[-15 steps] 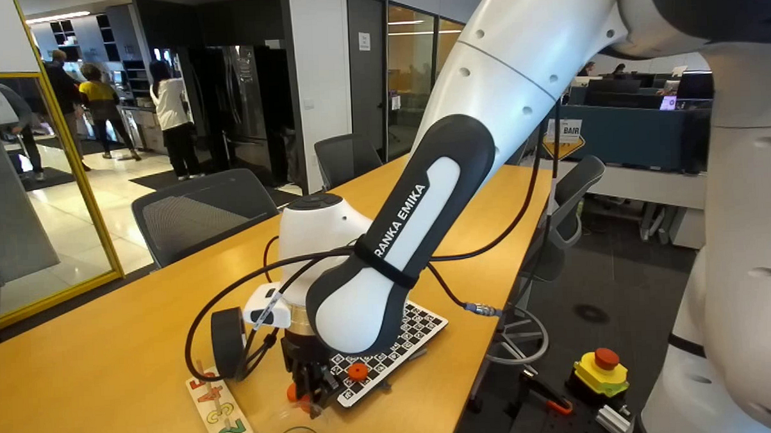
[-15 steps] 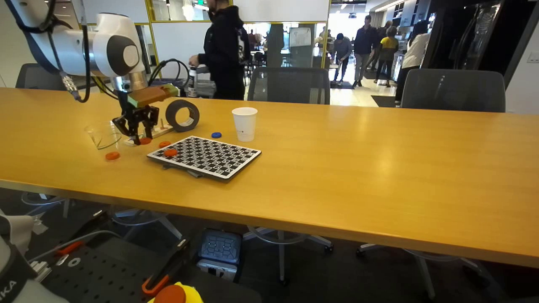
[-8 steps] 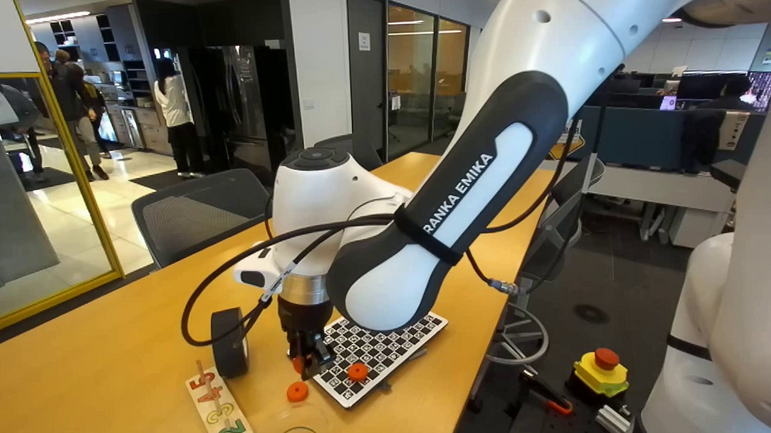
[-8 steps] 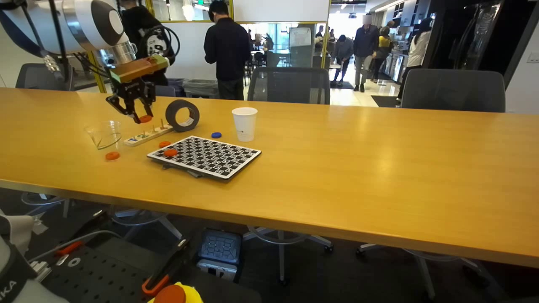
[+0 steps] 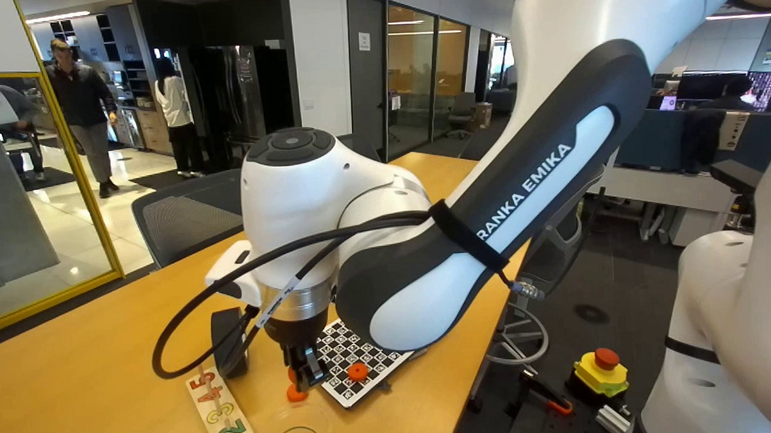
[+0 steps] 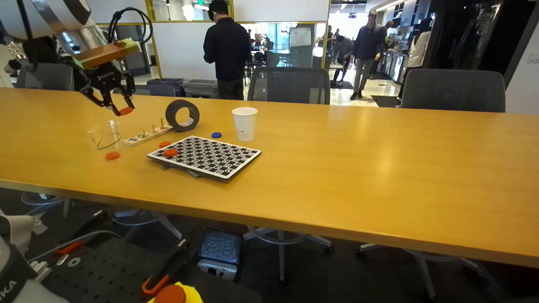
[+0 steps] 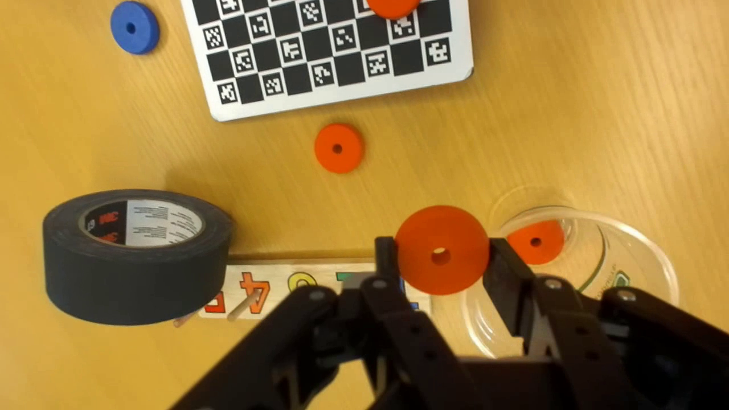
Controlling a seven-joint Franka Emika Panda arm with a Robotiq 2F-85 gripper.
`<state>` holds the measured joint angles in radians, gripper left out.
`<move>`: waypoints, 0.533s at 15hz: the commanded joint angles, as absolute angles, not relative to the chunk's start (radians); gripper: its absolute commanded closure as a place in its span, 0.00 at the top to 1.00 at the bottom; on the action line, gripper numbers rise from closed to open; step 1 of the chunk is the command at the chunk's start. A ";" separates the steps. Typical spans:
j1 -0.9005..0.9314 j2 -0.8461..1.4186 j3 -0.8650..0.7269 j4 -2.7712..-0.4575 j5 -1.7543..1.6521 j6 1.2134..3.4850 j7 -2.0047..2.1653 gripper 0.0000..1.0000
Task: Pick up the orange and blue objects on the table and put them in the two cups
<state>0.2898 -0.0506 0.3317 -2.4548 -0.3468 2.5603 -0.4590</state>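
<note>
My gripper [image 6: 125, 108] is shut on an orange disc [image 7: 441, 253], held by its edges above the table [image 6: 358, 168]. In the wrist view the clear cup [image 7: 655, 256] lies below and right of the fingertips. An orange piece [image 7: 538, 242] shows through the clear cup, apparently at its bottom. Another orange piece [image 6: 164, 144] lies on the table beside the checkered board, and one [image 6: 170, 152] lies on the board. The blue piece [image 6: 216, 135] lies behind the board, near the upright white cup [image 6: 244, 124]. The white cup is out of the wrist view.
The black-and-white checkered board [image 6: 206, 155] lies flat on the table. A black roll [image 6: 182, 115] stands on edge behind it. A wooden number strip with upright pegs [image 6: 149, 134] lies between the roll and the clear cup.
My gripper has lifted the orange disc off the table beside the number strip. It has risen and moved toward the clear cup's side. The other pieces and cups have not moved.
</note>
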 commanded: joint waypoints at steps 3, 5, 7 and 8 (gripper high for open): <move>0.338 -0.046 0.337 -2.456 -0.244 2.567 -0.483 0.22; 0.347 -0.040 0.335 -2.459 -0.173 2.577 -0.519 0.22; 0.352 -0.031 0.334 -2.461 -0.095 2.586 -0.569 0.22; 0.352 -0.029 0.333 -2.461 -0.060 2.587 -0.594 0.22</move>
